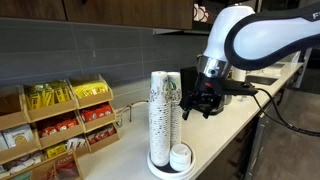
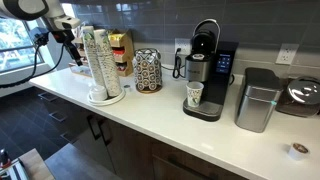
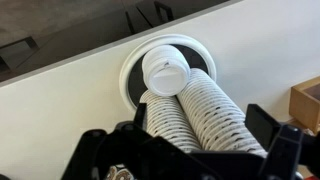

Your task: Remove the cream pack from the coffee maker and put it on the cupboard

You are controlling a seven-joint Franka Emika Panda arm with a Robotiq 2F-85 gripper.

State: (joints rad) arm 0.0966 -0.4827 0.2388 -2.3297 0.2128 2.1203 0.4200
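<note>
The black and silver coffee maker stands on the white top of the cupboard, with a white paper cup under its spout. A tiny roundish pod, which looks like the cream pack, lies on the cupboard top far to the right of the machine. My gripper hangs far from both, beside the tall stacks of paper cups. It also shows in an exterior view. In the wrist view the gripper is open and empty, with the cup stacks below it.
A wooden snack rack stands beyond the cup stacks. A wire pod holder, a silver bin and a dark appliance stand along the tiled wall. The cup stacks sit on a round white base.
</note>
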